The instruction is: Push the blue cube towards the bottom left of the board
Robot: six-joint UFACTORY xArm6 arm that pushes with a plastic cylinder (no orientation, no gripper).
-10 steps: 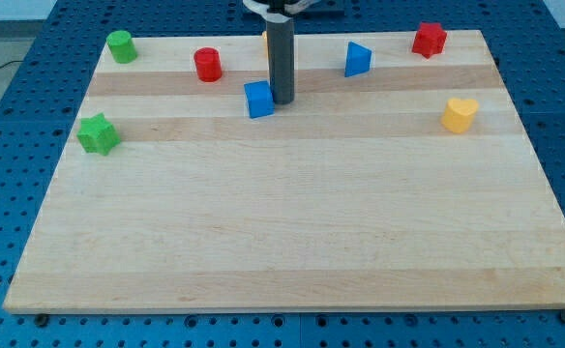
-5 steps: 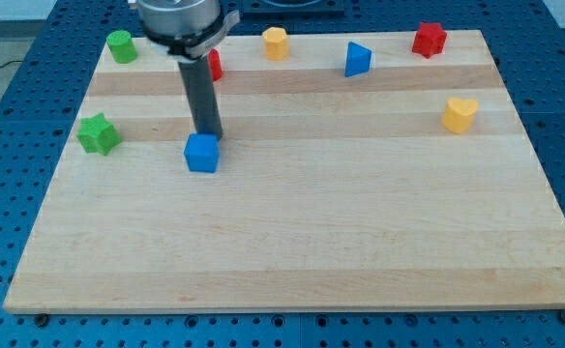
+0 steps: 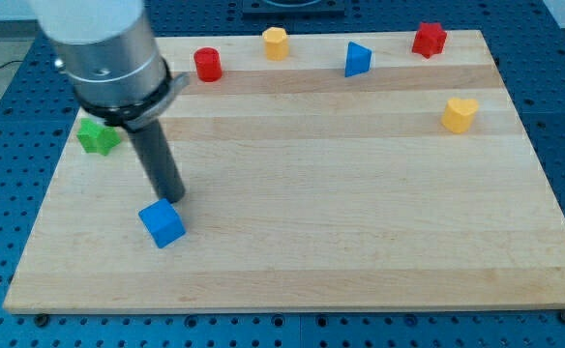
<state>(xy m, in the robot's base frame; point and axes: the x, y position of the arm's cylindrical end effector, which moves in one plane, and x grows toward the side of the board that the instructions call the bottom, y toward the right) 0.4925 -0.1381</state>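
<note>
The blue cube [image 3: 163, 224] sits on the wooden board [image 3: 360, 193] in its lower left part. My tip [image 3: 169, 197] is low down just behind the cube, at its far side, touching or nearly touching it. The rod rises up and to the left into the grey arm body [image 3: 104, 58], which hides part of the board's upper left.
A green star block [image 3: 98, 136] lies left of the rod, partly hidden by the arm. A red cylinder [image 3: 207, 64], a yellow block [image 3: 276, 42], a blue triangular block [image 3: 358, 59] and a red star block [image 3: 429, 39] line the top. A yellow heart block [image 3: 460, 114] sits at the right.
My tip has moved down and left across the board, and the blue cube has slid with it from the upper middle to the lower left. The arm now hides the green cylinder.
</note>
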